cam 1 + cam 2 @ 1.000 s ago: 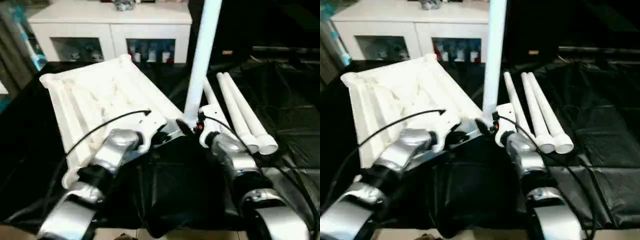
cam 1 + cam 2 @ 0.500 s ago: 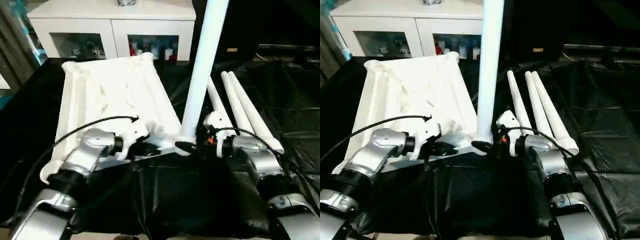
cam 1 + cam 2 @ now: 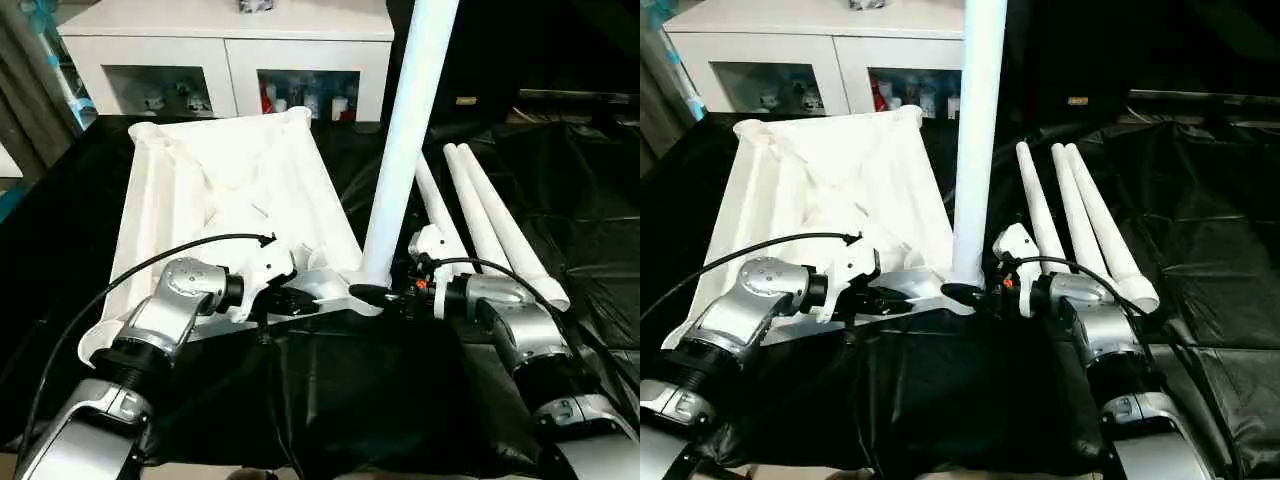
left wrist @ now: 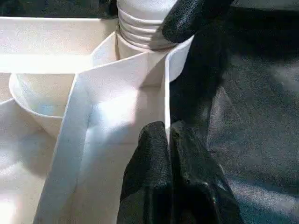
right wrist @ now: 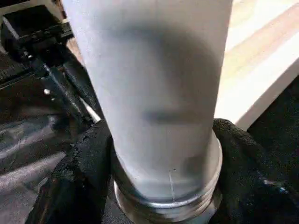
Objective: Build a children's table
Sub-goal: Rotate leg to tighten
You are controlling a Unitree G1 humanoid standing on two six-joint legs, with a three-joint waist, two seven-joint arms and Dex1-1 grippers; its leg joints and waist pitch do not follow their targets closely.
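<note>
On the black cloth (image 3: 380, 400) in front of me lies the white tabletop (image 3: 220, 200), turned upside down so I can see the crossing ribs on its underside. Its far edge points toward the white cabinets (image 3: 230, 60) at the back.

At the near right corner of the tabletop, one white leg (image 3: 405, 150) stands up tall in the round corner socket (image 4: 46, 105). It leans a tiny bit and goes up past the top of my view.

My right gripper (image 3: 385, 296) is at the bottom of that standing leg. In my right wrist view, my two black fingers (image 5: 74, 186) sit on both sides of the leg, right by its ribbed bottom end. They are wrapped around it and pinching it.

My left gripper (image 3: 300, 300) is at the near edge of the tabletop, just beside the same corner. My left fingers (image 4: 149, 168) are pressed together on a thin white rib of the tabletop, and that rib sticks up between them.

Off to the right of the tabletop, three more white legs (image 3: 490, 225) lie side by side on the black cloth. The left one lies a little apart, and their wide ends point toward me.
</note>
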